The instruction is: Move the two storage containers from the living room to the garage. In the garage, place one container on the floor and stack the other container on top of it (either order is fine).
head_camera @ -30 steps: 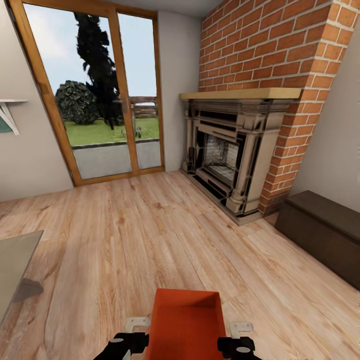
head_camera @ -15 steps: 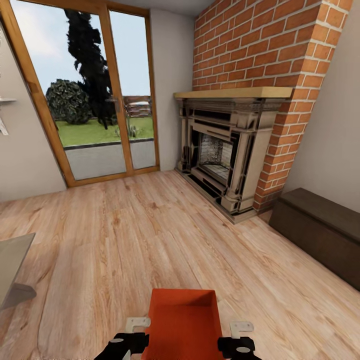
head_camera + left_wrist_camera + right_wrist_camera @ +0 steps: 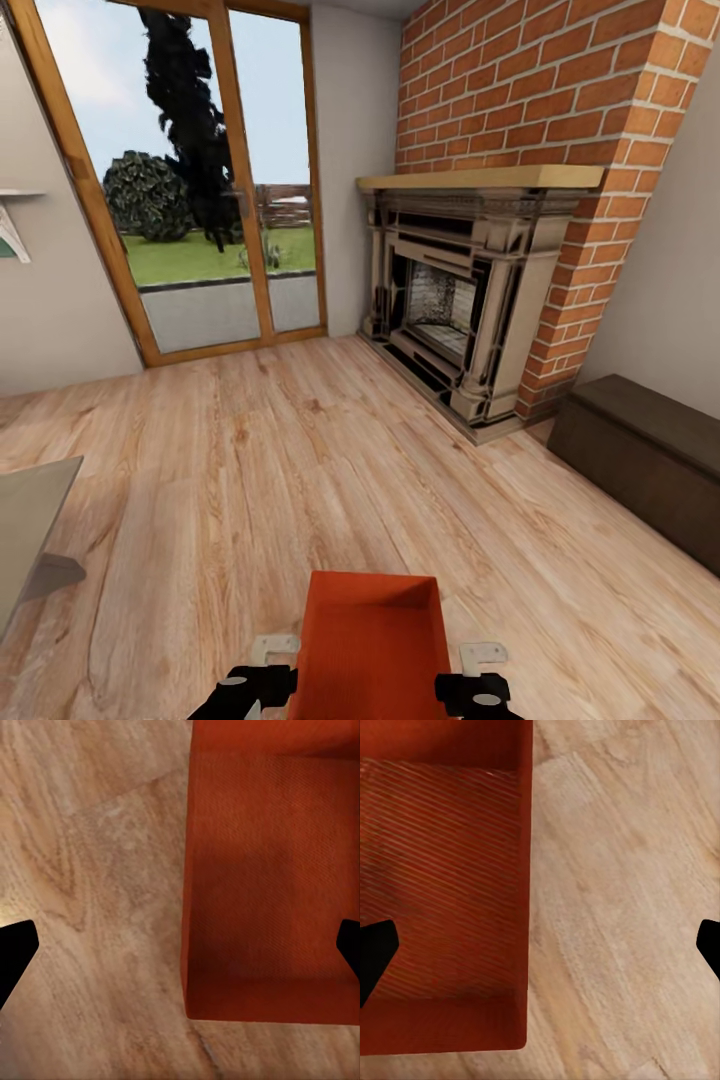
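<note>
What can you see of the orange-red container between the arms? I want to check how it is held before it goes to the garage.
The orange-red container is a shallow rectangular bin with thin plain walls, a faintly ribbed inner bottom and no lid, and looks empty. It sits level and open side up at the head view's lower edge, above the wood-plank floor. The left gripper and right gripper each straddle one of its long side walls, fingers wide apart; whether they touch it cannot be told.

I count one orange-red storage container (image 3: 372, 645) in front of me, two grippers of mine, the left gripper (image 3: 262, 672) and the right gripper (image 3: 478, 675), one brick fireplace (image 3: 465, 300), one dark brown chest (image 3: 640, 455), two glass door panes (image 3: 200, 180) and one grey table (image 3: 30, 530).
</note>
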Tool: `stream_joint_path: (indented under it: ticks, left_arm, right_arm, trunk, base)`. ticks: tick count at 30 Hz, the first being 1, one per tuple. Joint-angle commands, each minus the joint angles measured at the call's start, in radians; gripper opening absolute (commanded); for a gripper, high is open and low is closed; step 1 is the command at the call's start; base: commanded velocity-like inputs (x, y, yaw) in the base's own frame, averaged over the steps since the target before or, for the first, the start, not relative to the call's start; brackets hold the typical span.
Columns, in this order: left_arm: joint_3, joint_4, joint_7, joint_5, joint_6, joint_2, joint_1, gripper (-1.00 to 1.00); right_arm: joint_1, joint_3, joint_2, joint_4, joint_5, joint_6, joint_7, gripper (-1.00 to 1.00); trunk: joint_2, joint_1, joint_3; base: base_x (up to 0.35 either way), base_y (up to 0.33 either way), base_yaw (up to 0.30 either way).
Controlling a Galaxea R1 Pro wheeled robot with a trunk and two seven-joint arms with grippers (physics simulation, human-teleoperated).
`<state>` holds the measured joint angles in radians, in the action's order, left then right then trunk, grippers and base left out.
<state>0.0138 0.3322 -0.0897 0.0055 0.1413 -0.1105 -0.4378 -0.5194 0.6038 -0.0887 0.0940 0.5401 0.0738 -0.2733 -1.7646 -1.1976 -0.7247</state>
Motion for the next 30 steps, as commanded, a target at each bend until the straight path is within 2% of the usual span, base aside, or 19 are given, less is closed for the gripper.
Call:
stream_joint_path:
  ticks: [1,15,30]
  left_arm:
    - [0.002,0.002,-0.004,0.001,0.006,0.000,0.000,1.00]
    - [0.002,0.002,-0.003,0.001,0.005,0.000,0.000,1.00]
    - [0.003,-0.001,-0.004,-0.003,0.006,-0.001,0.000,1.00]
  right_arm:
    - [-0.001,0.008,0.000,0.000,0.011,0.004,-0.003,1.00]
    - [-0.001,0.008,0.000,0.000,0.011,0.003,-0.004,1.00]
    - [-0.001,0.008,0.002,0.001,0.012,0.012,-0.003,1.00]
  trunk:
    - [0.000,0.000,-0.001]
    - [0.000,0.000,-0.012]
    - [0.000,0.000,-0.031]
  base:
    - [0.000,0.000,0.011]
    - [0.000,0.000,-0.101]
    - [0.000,0.000,0.111]
